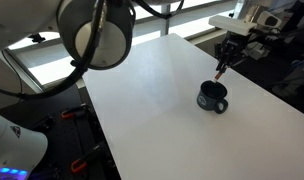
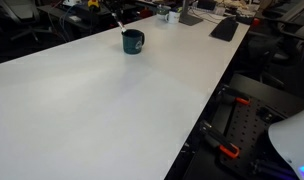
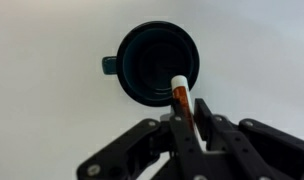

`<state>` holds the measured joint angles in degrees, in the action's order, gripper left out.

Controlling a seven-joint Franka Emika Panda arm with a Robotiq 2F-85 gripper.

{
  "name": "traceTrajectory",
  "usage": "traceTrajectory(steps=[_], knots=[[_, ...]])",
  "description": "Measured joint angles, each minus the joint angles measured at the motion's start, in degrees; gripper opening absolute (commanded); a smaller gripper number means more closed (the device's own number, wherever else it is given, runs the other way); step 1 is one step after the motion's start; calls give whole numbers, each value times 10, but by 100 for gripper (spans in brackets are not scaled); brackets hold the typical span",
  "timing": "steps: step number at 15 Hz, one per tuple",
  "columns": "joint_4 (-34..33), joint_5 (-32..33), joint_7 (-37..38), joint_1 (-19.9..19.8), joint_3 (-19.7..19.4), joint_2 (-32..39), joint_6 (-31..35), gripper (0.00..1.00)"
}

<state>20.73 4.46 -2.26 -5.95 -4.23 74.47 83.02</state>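
Observation:
A dark blue mug [image 3: 157, 62] stands upright on the white table [image 3: 42, 120], its handle pointing left in the wrist view. My gripper [image 3: 189, 128] is shut on a thin orange marker with a white cap [image 3: 180, 95]. The marker's capped tip hangs over the mug's rim on the near right side. In an exterior view the gripper [image 1: 226, 62] hovers just above and behind the mug [image 1: 212, 97], with the marker [image 1: 223, 70] pointing down at it. In an exterior view the mug [image 2: 133, 41] sits at the table's far end, and the marker [image 2: 118, 23] slants above it.
The table [image 1: 152, 100] is long and white, with edges near the mug's right side. A keyboard [image 2: 224, 28] and clutter lie at the far end. A round robot arm joint [image 1: 97, 35] looms in front, and red clamps [image 2: 228, 152] sit beneath the table edge.

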Motion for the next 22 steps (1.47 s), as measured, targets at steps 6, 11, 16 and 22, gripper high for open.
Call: traceTrajectory(steps=[6, 11, 16, 22], knots=[[-1, -1, -21, -11, 1, -20, 6, 4], [0, -1, -75, -3, 6, -20, 5, 4], [1, -1, -160, 12, 9, -15, -33, 4], [2, 1, -237, 29, 9, -1, -72, 4]])
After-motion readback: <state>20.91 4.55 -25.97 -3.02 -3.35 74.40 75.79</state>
